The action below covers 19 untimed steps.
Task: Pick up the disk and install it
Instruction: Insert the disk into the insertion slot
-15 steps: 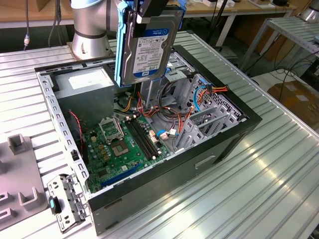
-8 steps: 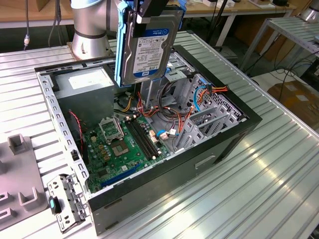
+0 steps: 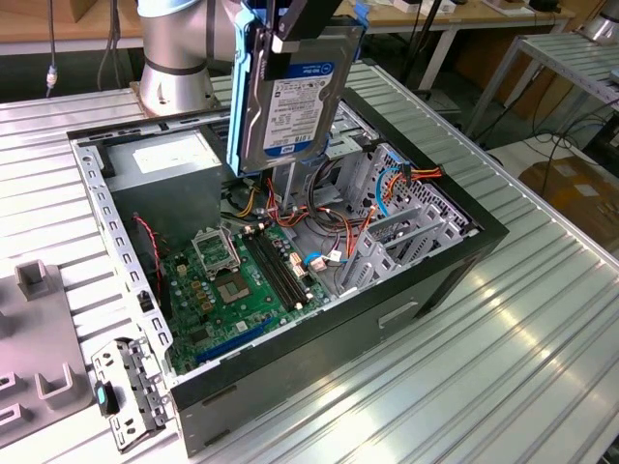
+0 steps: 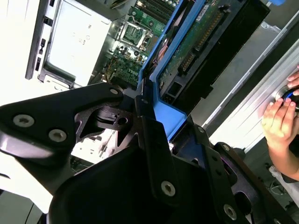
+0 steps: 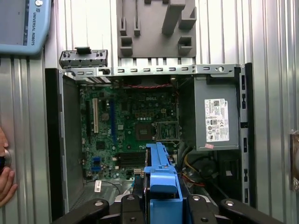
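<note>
Disk: the disk (image 3: 290, 101), a flat rectangular silver-grey metal hard drive with a white-and-blue label and blue plastic side rails (image 3: 239, 87), hangs on edge in the upper middle of the exterior view. Its label faces the camera, and it is lifted clear of everything below.
Pincer: the black gripper (image 3: 295, 27) is clamped on the disk's upper end. In the second wrist view its fingers (image 4: 152, 140) close against the blue rail end.
Beneath: a black open computer case (image 3: 435, 280) lies on a ribbed aluminium table (image 3: 542, 377). Inside it are a green motherboard (image 3: 227, 280), a grey power-supply box with a white sticker (image 3: 155, 159) and a grey metal drive cage (image 3: 411, 227) towards the exterior view's right.
Bystander: a person's hand (image 4: 280, 119) rests on the table beside the case.
Weight: probably dense and fairly heavy for its size, so a firm squeeze seems needed.
Stiffness: the metal body looks rigid, while the plastic rails likely flex a little.
Surface: the smooth metal faces are likely slippery, and the rails should offer better friction.
Fragility: likely sensitive to shock, and the circuit board on its underside (image 4: 196, 37) is best left untouched.
Best hold: across the two flat faces near one end, as it is held now.
</note>
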Tool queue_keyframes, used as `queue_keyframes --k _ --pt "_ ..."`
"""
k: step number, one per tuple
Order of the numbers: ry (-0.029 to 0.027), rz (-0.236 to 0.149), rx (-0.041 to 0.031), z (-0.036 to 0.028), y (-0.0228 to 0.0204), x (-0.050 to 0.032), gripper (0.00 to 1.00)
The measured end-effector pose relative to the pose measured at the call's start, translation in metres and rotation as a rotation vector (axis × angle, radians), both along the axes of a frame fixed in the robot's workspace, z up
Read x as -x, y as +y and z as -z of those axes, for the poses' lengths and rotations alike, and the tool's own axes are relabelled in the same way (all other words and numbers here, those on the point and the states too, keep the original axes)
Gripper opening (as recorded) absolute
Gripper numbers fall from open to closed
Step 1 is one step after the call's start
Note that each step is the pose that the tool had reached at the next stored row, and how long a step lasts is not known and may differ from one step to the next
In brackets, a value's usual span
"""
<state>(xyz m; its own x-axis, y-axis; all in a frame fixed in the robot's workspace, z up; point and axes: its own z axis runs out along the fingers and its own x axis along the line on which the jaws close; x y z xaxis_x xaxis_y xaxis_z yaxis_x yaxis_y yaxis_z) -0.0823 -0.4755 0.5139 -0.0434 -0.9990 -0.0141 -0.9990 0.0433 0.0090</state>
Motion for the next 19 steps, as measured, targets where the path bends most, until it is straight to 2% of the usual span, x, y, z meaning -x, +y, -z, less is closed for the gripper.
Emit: queue_keyframes --k 3,4,6,7,11,15,19 --pt "0.0 0.0 0.0002 0.0001 -0.0065 0.0 0.37" --pt "0.0 0.0 0.0003 0.0001 -0.0107 0.0 0.37" --pt "0.0 0.0 0.0003 0.0002 -0.0153 0.0 0.37" --pt "0.0001 0.0 0.0005 0.0002 -0.0202 -0.0001 0.37" --pt "0.0 0.0 0.0005 0.0005 -0.0288 0.0 0.37" --pt "0.0001 0.0 0.0003 0.0007 -0.0315 -0.0046 0.37" --pt "0.0002 0.0 0.0005 0.0009 -0.0317 -0.0164 0.37"
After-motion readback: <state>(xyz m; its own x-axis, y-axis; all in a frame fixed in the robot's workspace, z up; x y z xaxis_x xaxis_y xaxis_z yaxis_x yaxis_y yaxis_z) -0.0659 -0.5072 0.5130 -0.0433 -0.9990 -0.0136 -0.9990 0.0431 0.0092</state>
